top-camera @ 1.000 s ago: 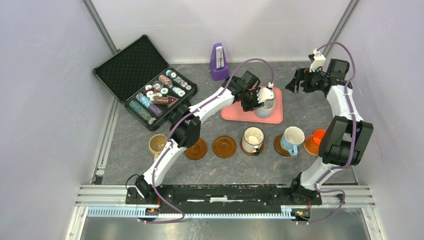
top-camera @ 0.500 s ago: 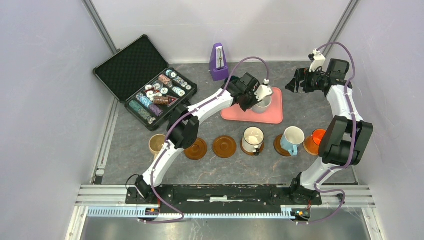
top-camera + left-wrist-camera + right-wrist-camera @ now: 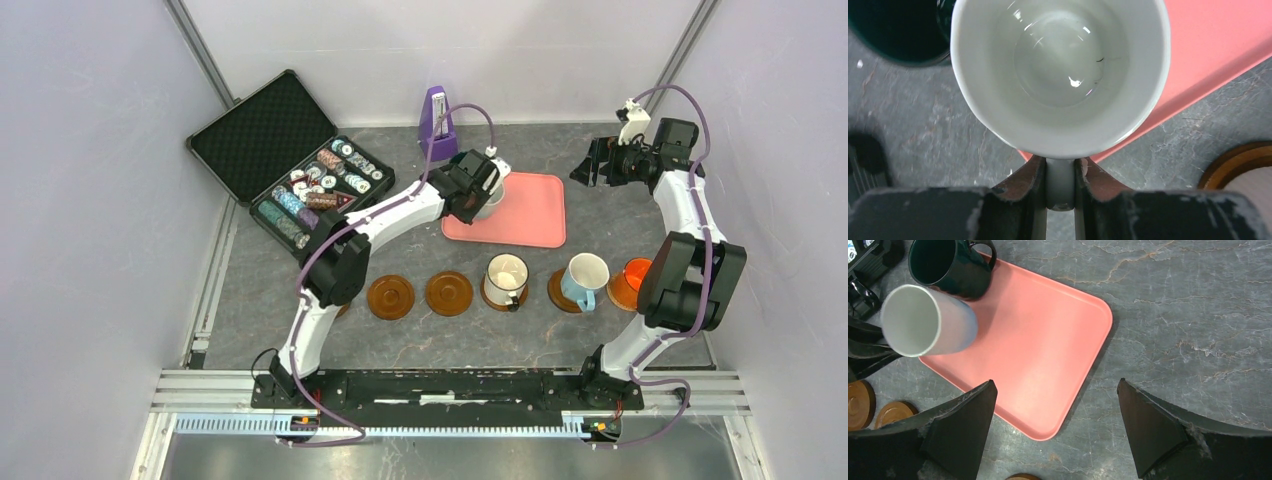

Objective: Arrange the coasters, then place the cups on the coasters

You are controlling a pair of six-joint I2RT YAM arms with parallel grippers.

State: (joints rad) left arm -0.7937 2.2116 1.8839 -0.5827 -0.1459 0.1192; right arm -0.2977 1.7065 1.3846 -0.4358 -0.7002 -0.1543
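Tray [image 3: 520,215], pink, upper centre of the top view. Over its left edge, white mug [image 3: 1058,75], glossy and empty inside, tilted, handle clenched in left gripper [image 3: 1060,175]. Just beside it, upper left of the right wrist view, dark green mug [image 3: 948,265], upright at the tray's corner. Right gripper [image 3: 1056,385] spread wide, grasping nothing. Lower centre of the top view, two bare brown ringed coasters [image 3: 390,297]; further right, three more carrying mugs [image 3: 505,278].

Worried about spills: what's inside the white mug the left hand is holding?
The white mug, clamped in the left hand, looks empty: a bare glossy bottom with one tiny dark fleck. Nothing covers its inside in the left wrist view.
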